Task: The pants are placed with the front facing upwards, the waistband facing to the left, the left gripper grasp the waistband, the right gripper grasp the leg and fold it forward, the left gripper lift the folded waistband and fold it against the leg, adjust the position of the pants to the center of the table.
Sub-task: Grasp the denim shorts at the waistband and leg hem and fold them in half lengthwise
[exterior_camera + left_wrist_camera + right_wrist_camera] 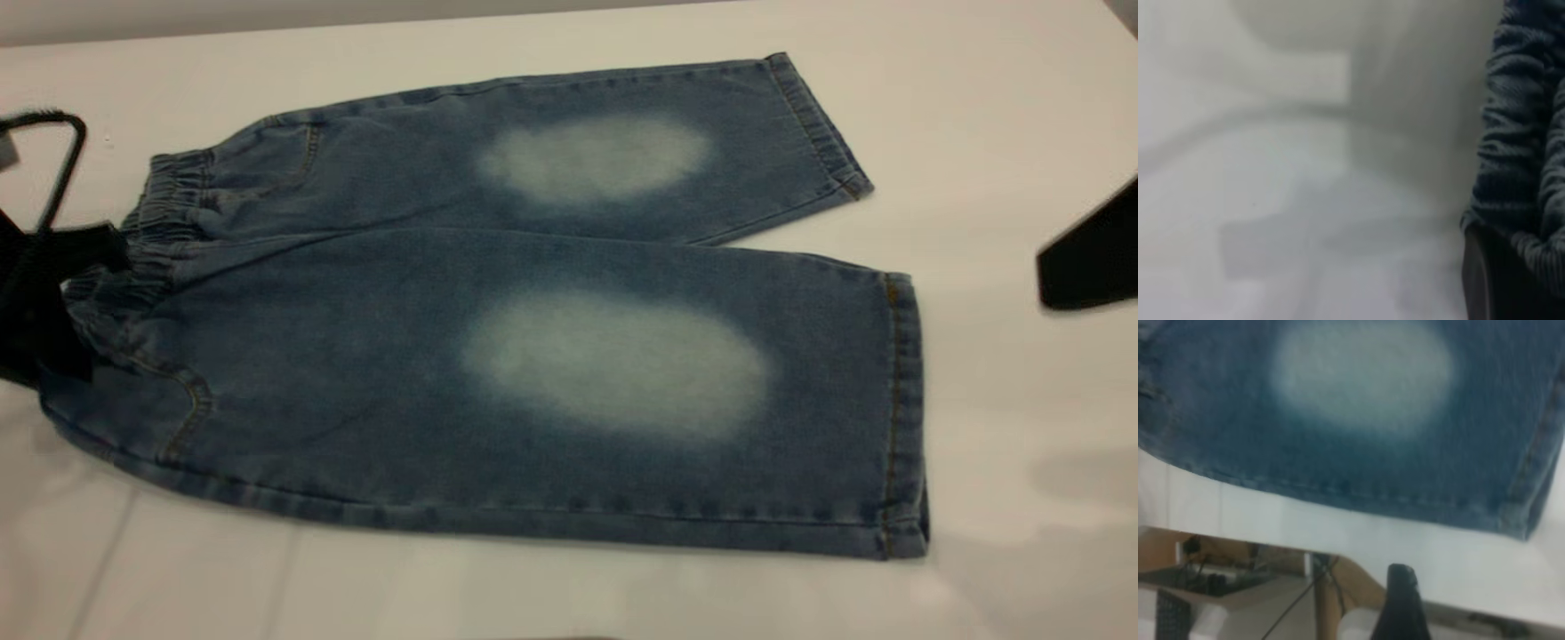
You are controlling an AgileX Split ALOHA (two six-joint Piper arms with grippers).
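Observation:
The blue denim pants (569, 356) lie flat on the white table (978, 133), front up, with both pale knee patches showing. The ruched waistband (164, 222) points left and both leg hems point right. My left gripper (44, 302) is at the waistband's near end and overlaps the gathered cloth. In the left wrist view the crinkled waistband (1521, 133) lies right against the black claw. My right gripper (1089, 258) hovers at the far right, clear of the hems. The right wrist view looks down on the near leg of the pants (1358, 420) and its hem.
A black cable loop (67, 151) rises behind the left gripper. In the right wrist view the table's front edge (1338, 527) runs just below the pants. Under it are a wooden frame and wires (1238, 567). Bare tabletop lies to the right of the hems.

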